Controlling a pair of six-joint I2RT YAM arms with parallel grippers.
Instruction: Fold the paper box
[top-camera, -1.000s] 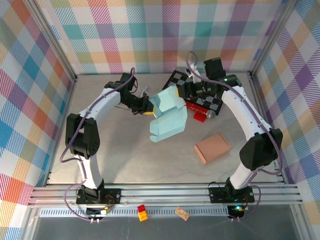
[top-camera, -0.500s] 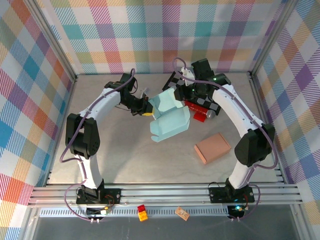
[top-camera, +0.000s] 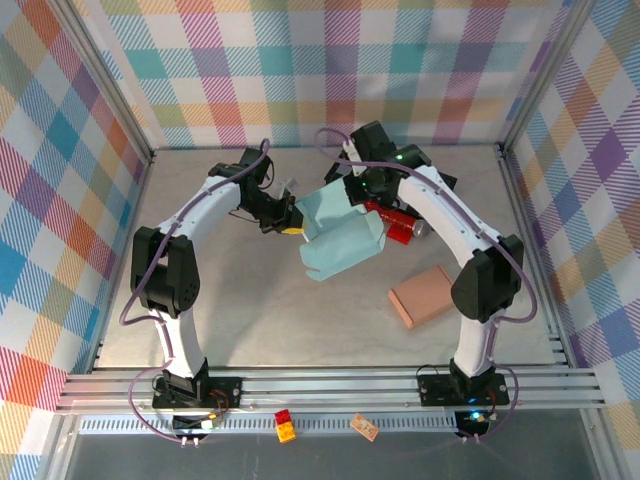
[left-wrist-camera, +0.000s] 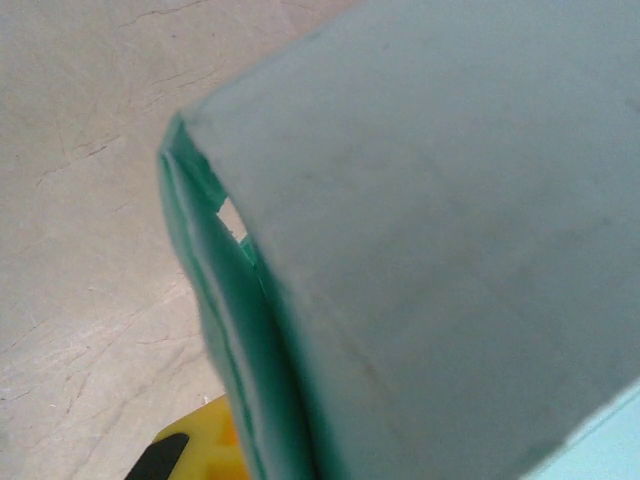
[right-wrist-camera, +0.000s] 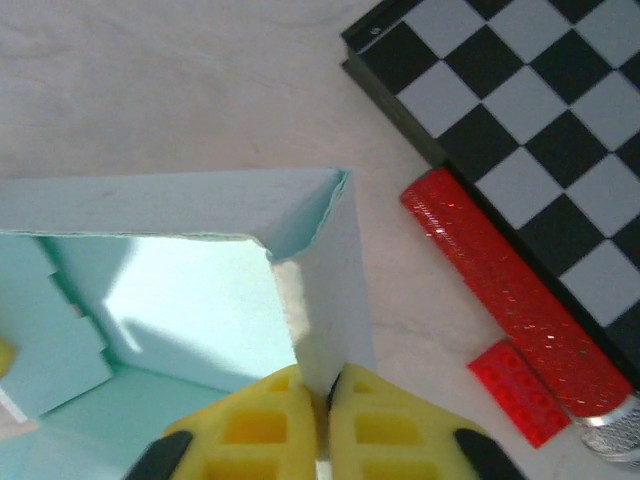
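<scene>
Right wrist: right pincer (right-wrist-camera: 322, 402) pinches a thin side wall of the paper box (right-wrist-camera: 180, 290). Left pincer (top-camera: 291, 220) grips its opposite edge, mid-counter (top-camera: 250, 310). Light, floppy card, likely creases easily; hold near fold lines.

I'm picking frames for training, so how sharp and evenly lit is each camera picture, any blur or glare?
Top external view: sharp and evenly lit, no glare on the paper box. Left wrist view: the box is very close and looks soft. Right wrist view: the right claw is blurred at the bottom edge, the box's inside is washed pale, the red tube glints.
</scene>
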